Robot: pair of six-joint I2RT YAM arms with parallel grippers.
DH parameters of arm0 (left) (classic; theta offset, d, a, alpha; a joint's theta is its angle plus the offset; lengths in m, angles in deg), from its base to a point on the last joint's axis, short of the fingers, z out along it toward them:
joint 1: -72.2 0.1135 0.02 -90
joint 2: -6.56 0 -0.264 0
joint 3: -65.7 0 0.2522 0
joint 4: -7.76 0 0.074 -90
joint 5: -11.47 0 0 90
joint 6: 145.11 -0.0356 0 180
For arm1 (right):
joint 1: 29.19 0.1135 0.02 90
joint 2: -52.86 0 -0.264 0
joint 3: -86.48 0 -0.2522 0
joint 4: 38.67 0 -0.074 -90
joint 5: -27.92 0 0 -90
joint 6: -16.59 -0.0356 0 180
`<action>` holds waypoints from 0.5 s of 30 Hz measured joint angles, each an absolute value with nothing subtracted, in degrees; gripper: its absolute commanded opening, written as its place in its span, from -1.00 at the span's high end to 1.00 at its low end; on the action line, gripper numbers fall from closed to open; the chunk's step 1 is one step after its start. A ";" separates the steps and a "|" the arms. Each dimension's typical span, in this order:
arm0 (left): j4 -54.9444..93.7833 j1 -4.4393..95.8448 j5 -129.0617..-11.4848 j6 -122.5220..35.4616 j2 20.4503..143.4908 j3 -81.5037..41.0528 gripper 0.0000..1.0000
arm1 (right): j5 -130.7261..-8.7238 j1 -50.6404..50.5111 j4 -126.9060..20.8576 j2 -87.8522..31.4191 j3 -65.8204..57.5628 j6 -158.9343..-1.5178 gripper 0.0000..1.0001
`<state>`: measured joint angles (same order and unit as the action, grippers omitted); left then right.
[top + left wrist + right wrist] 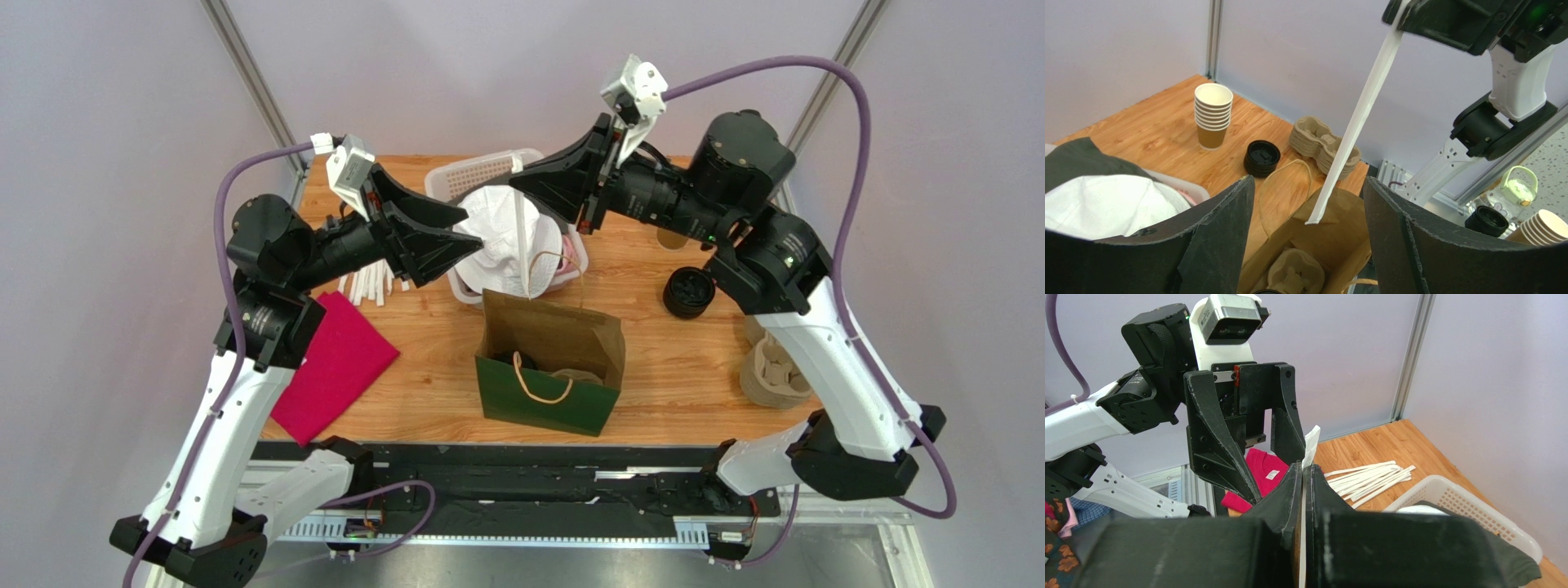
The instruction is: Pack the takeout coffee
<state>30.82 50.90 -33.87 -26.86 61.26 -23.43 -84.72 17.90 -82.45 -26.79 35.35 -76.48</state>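
A long white paper-wrapped straw (528, 245) hangs upright over the open green-and-brown paper bag (552, 331). My right gripper (521, 186) is shut on the straw's top end (1311, 441). In the left wrist view the straw (1355, 122) dangles with its lower end just above the bag's mouth (1339, 239). My left gripper (1309, 184) stands open beside the straw, touching nothing, fingers well above the bag's opening. A pulp cup carrier (1296, 272) lies inside the bag. The takeout coffee does not show plainly in any view.
A white basket (491, 172) with white cloth sits behind the bag. Loose straws (368, 288) and a magenta cloth (337, 361) lie at left. At right are a lidless brown cup stack (1213, 116), black lids (689, 292) and stacked pulp carriers (773, 368).
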 measured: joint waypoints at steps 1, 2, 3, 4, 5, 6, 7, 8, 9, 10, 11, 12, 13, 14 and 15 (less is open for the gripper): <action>31.59 50.90 -34.02 -27.32 60.91 -23.45 -0.54 | -84.54 17.90 -82.60 -26.18 35.17 -76.15 1.00; 32.51 50.90 -34.26 -27.87 60.45 -23.45 -0.55 | -84.26 17.90 -82.65 -25.46 34.91 -75.78 1.00; 33.49 50.90 -34.59 -28.56 59.91 -23.45 -0.55 | -84.00 17.90 -82.80 -24.80 34.73 -75.46 1.00; 34.39 50.90 -34.92 -29.09 59.40 -23.45 -0.58 | -83.80 17.90 -82.95 -24.26 34.54 -75.24 1.00; 35.33 50.90 -35.22 -29.64 58.94 -23.50 -0.59 | -83.56 17.90 -83.11 -23.76 34.41 -75.00 1.00; 36.16 50.95 -35.49 -30.05 58.51 -23.56 -0.63 | -83.43 17.90 -83.13 -23.41 34.30 -74.67 1.00; 36.92 51.01 -35.64 -30.42 58.14 -23.56 -0.64 | -83.21 17.90 -83.17 -22.99 34.10 -74.12 1.00; 37.66 51.19 -35.77 -30.82 57.74 -23.56 -0.68 | -83.03 17.90 -83.24 -22.60 33.77 -73.64 1.00; 38.30 51.30 -35.86 -31.12 57.46 -23.56 -0.69 | -82.90 17.90 -83.48 -22.23 33.40 -73.23 1.00; 38.93 51.47 -35.99 -31.32 57.17 -23.56 -0.83 | -82.66 17.90 -83.72 -21.88 32.96 -72.83 1.00; 39.61 51.78 -36.08 -31.49 56.89 -23.56 -0.85 | -82.47 17.90 -84.13 -21.44 32.44 -72.40 1.00; 40.20 52.08 -36.21 -31.76 56.67 -23.56 -0.86 | -82.27 17.90 -84.74 -21.18 32.09 -71.94 1.00; 40.70 52.35 -36.30 -31.89 56.52 -23.56 -0.87 | -82.07 17.90 -85.49 -20.83 31.67 -71.39 1.00; 41.14 52.61 -36.30 -31.91 56.45 -23.58 -0.88 | -82.01 17.90 -86.21 -20.65 31.59 -70.95 1.00; 41.88 53.15 -36.27 -32.00 56.41 -23.63 -0.88 | -81.88 17.90 -86.93 -20.54 31.57 -70.45 1.00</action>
<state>41.88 53.15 -36.27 -32.00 56.41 -23.63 -81.88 17.90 -86.93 -20.54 31.57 -70.45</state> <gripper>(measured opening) 0.930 0.013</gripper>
